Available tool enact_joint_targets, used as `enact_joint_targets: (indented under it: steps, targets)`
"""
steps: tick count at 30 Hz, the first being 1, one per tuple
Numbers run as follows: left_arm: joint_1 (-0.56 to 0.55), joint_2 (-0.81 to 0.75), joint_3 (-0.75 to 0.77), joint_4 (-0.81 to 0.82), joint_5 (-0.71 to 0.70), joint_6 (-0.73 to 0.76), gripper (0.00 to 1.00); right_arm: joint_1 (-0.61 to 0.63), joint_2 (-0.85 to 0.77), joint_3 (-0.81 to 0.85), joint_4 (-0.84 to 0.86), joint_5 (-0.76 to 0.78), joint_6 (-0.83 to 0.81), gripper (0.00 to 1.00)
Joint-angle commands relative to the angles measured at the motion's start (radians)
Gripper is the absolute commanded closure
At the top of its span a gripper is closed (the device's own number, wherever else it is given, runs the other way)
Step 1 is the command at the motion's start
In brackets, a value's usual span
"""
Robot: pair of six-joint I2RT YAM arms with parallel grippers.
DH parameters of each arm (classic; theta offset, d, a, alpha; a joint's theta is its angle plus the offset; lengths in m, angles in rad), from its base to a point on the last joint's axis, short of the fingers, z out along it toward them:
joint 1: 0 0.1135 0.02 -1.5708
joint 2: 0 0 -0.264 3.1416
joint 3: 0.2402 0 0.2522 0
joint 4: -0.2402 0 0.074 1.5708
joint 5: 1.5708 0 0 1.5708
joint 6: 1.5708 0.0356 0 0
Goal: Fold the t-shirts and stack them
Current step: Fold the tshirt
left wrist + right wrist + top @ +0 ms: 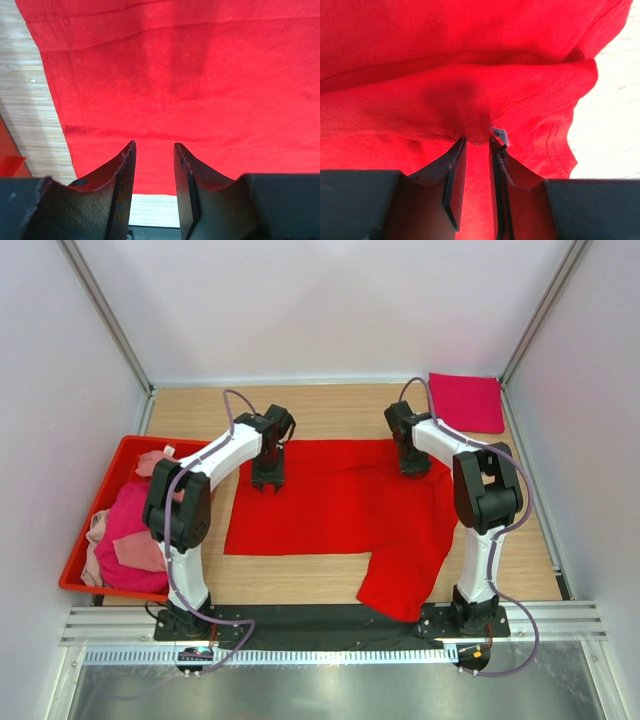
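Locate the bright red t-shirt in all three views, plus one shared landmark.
Top external: red t-shirt spread across the middle, one end trailing toward the near right.
Left wrist: red t-shirt fills the upper frame.
Right wrist: red t-shirt fills nearly everything, a fold bunched at centre.
Shared landmark: wooden tabletop, bare at left in left wrist, at right in right wrist.

Red t-shirt [330, 505] lies spread centrally; magenta t-shirt [466, 400] sits folded far right.

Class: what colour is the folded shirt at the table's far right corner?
Magenta-crimson folded shirt; best in the top external view.
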Motion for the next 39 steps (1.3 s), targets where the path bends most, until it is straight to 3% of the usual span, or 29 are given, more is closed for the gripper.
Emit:
enact_joint_targets:
  steps: [1, 5, 14, 18, 19, 22, 26, 33, 39]
  targets:
    - [-0.001, -0.051, -0.002, 0.002, -0.006, 0.002, 0.62, -0.015, 0.002, 0.017, 0.027, -0.006, -0.009, 0.69]
    - [-0.001, -0.049, 0.004, 0.003, 0.001, -0.004, 0.62, -0.035, 0.002, 0.021, 0.028, -0.032, -0.003, 0.70]
    - [-0.003, -0.043, 0.021, 0.000, -0.002, -0.013, 0.62, -0.058, -0.034, 0.004, 0.037, -0.103, 0.019, 0.99]
    - [-0.001, -0.038, 0.026, 0.002, 0.003, -0.019, 0.62, -0.058, -0.050, -0.002, 0.037, -0.118, 0.024, 0.95]
    - [-0.001, -0.037, 0.026, 0.003, 0.004, -0.021, 0.62, -0.056, -0.055, -0.010, 0.042, -0.129, 0.025, 0.84]
    - [-0.001, -0.035, 0.027, 0.008, 0.011, -0.021, 0.62, -0.056, -0.049, -0.021, 0.042, -0.138, 0.033, 0.70]
    - [-0.001, -0.026, 0.035, 0.006, 0.014, -0.021, 0.62, -0.058, -0.041, -0.036, 0.053, -0.140, 0.034, 0.64]
    - [-0.001, -0.020, 0.050, -0.001, 0.008, -0.010, 0.62, -0.058, -0.026, 0.004, 0.044, -0.169, 0.036, 0.64]
    - [-0.003, -0.006, 0.055, 0.003, 0.009, -0.007, 0.62, -0.059, -0.048, -0.021, 0.064, -0.161, 0.034, 0.75]
